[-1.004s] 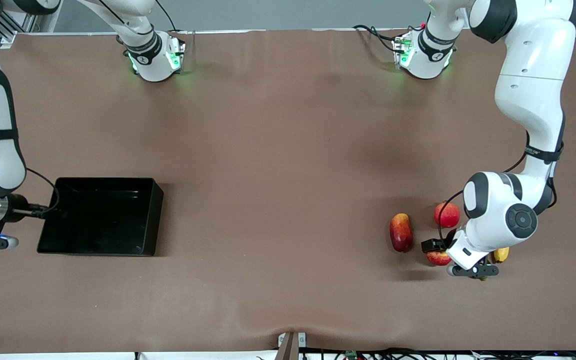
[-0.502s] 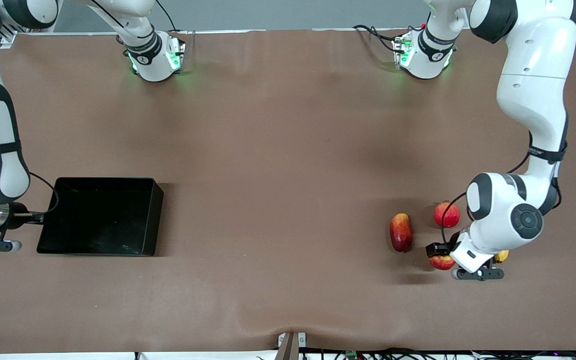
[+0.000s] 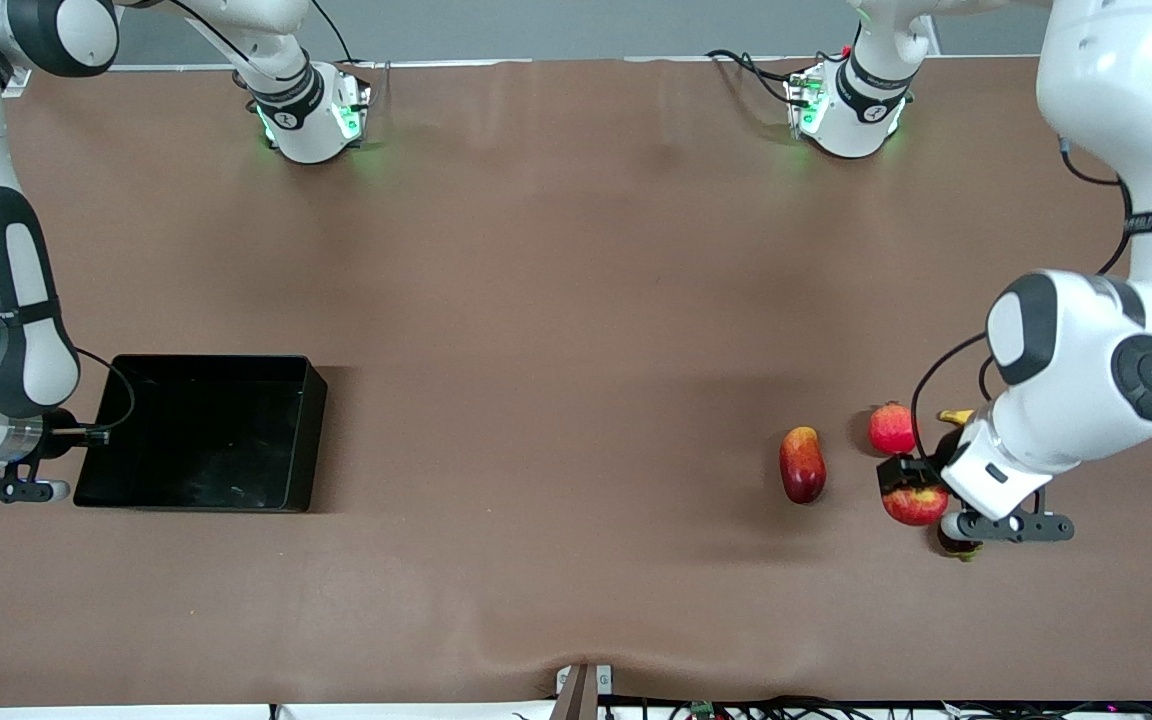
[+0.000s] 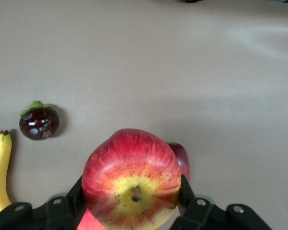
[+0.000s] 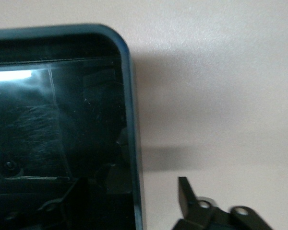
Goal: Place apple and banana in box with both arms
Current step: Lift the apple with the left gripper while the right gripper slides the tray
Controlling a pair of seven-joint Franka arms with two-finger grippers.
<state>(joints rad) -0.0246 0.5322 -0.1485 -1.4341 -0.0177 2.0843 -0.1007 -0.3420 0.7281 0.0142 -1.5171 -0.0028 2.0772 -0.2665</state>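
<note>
My left gripper (image 3: pixel 916 500) is shut on the apple (image 3: pixel 914 504), red with yellow streaks, and holds it above the table among the fruit. In the left wrist view the apple (image 4: pixel 132 184) fills the space between the fingers of the left gripper (image 4: pixel 132 201), stem pit facing the camera. The banana (image 3: pixel 956 415) is mostly hidden under the left arm; its yellow end shows in the left wrist view (image 4: pixel 0 172). The black box (image 3: pixel 201 432) lies at the right arm's end. My right gripper (image 3: pixel 106 436) is open at the box's outer wall (image 5: pixel 132 143); the right gripper (image 5: pixel 132 184) has one finger on each side of that wall.
A red-orange mango (image 3: pixel 802 465) and a pinkish-red ball (image 3: pixel 892 428) lie beside the apple, toward the table's middle. A dark mangosteen (image 3: pixel 958 545) lies under the left hand and shows in the left wrist view (image 4: pixel 38 122).
The left gripper has risen with the apple and shifted toward the left arm's end, uncovering the mangosteen. The right gripper has edged closer to the box.
</note>
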